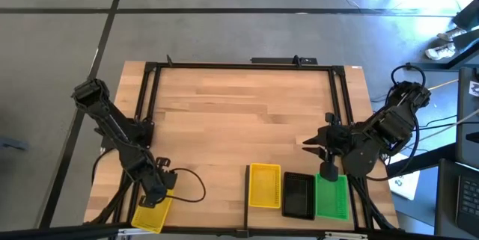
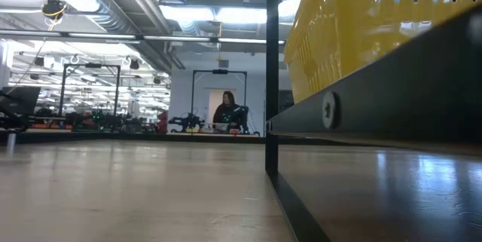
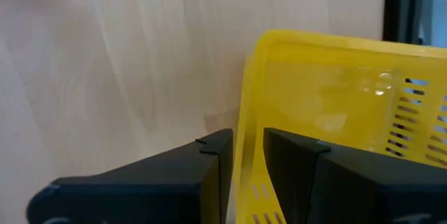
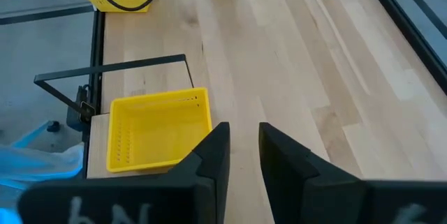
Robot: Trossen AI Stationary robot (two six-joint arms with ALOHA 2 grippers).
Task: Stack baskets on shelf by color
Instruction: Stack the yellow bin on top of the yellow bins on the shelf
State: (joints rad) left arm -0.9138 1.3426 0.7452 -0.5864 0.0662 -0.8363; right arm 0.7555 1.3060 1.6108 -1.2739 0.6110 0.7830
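No brand, label or legible writing anywhere on the baskets or the desk (image 1: 247, 113). Four basket spots visible in the high view: two yellow, one black, one green; whether any of them is a stack of several, impossible to tell. Near the lower edge of the frame, right of centre, three lined up side by side on the pale shelf (image 1: 296, 216): yellow basket (image 1: 264, 185), then black basket (image 1: 298, 195) touching it, then green basket (image 1: 331, 196) at the right end. At the lower left corner of the high view, a second yellow basket (image 1: 152, 214) at the left claw (image 1: 159, 195), fingers narrowly parted and not yet closed on the basket's rim, one finger inside the wall and one outside, as seen in the left wrist view. Right claw (image 1: 328, 167) hanging above the top edge of the green basket, fingers (image 4: 209, 158) set a small gap apart with nothing between them. Black frame bar (image 1: 247, 66) along the desk's far side. One person (image 2: 228, 111) seated far off in the room, seen in the low view.
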